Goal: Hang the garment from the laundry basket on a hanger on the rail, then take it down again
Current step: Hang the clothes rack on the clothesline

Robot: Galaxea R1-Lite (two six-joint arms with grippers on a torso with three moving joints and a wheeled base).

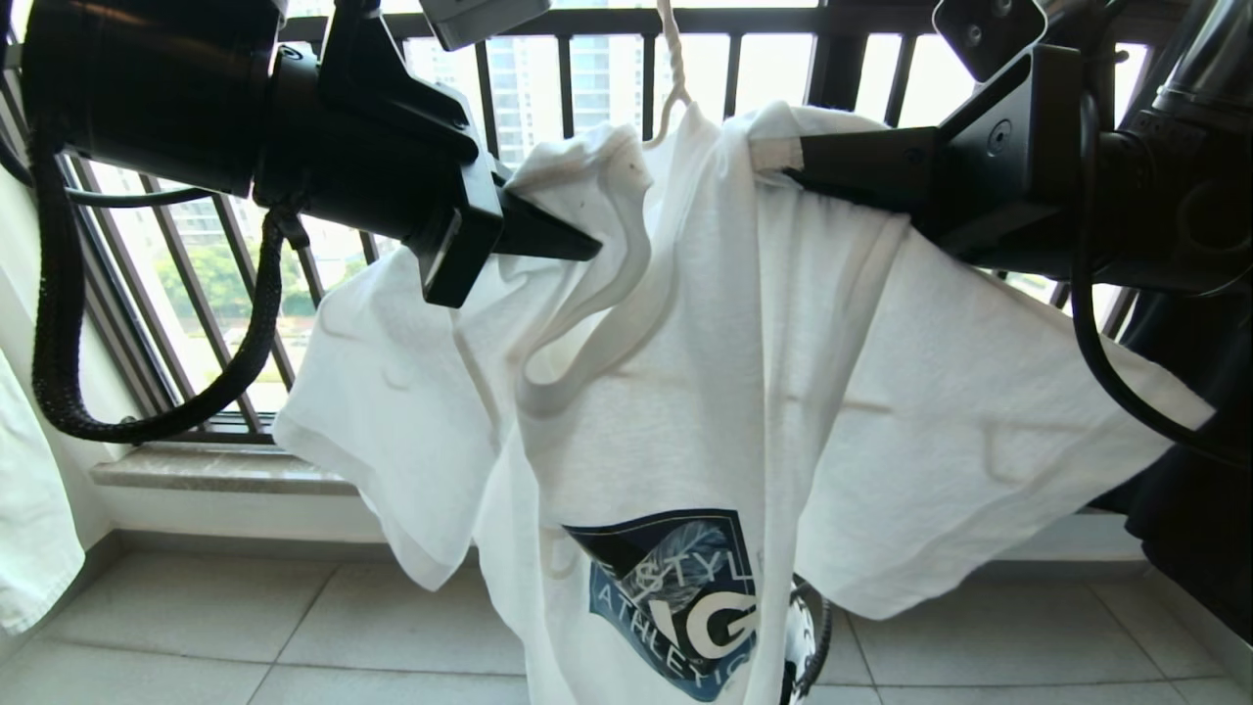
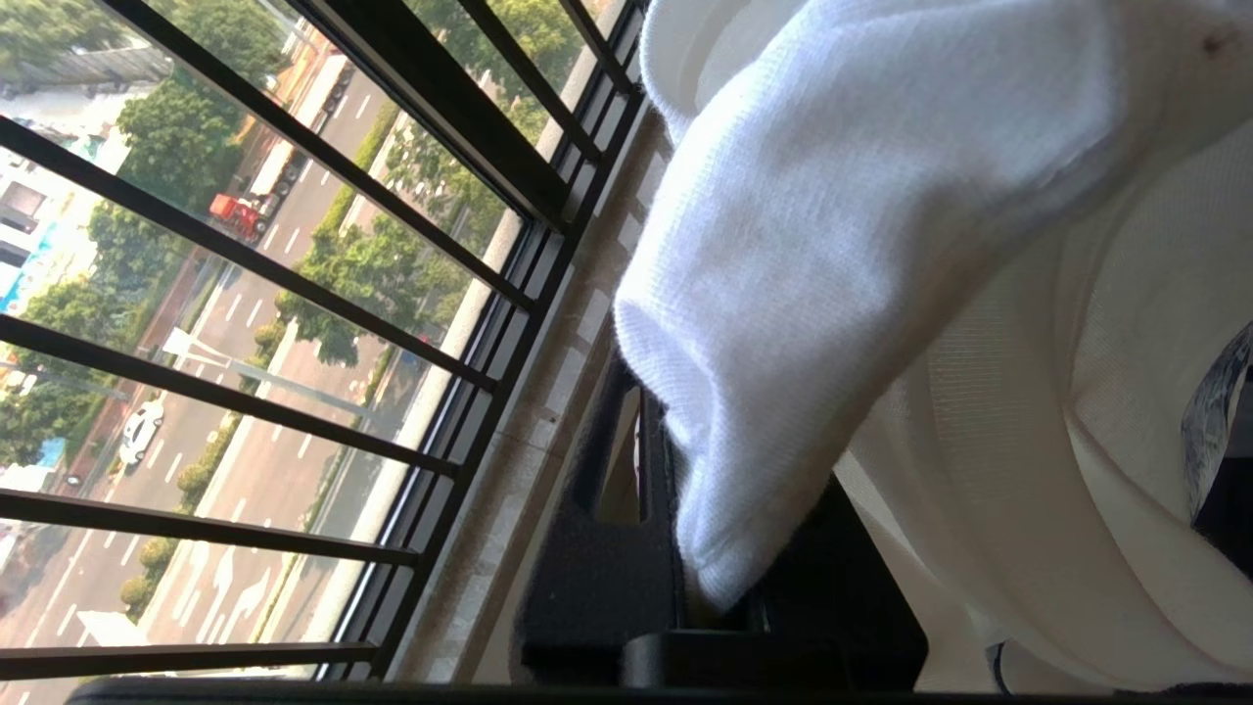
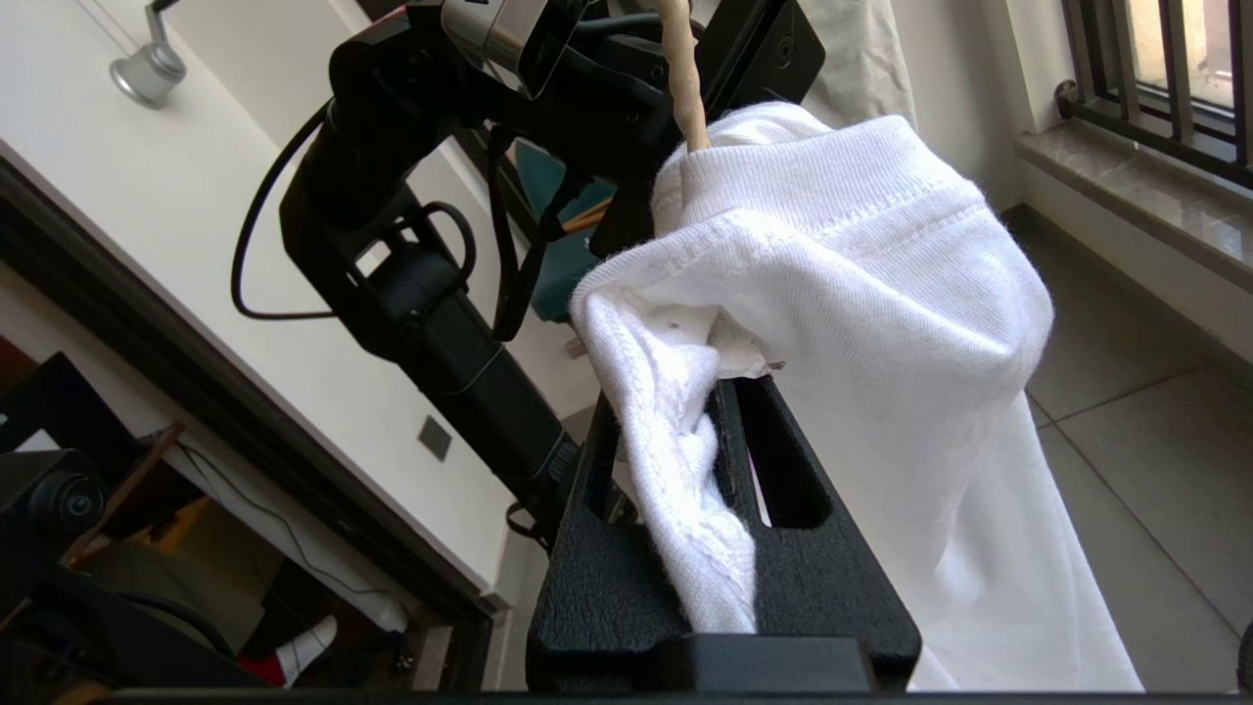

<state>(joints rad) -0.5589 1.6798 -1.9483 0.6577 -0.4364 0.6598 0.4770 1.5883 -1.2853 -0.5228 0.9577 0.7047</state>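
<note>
I have the garment (image 1: 705,392) spread between both arms so its neck stays wide around the hanger (image 1: 672,69), which dangles in front of the window bars (image 1: 568,88). My left gripper (image 1: 587,250) has its jaws clenched on the collar fold; my right gripper (image 1: 793,162) pinches the opposite collar edge tight

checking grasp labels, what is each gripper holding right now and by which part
Both hold the white graphic T-shirt: the left gripper pinches its neckline edge, and the right gripper pinches the collar at the other side.
</note>
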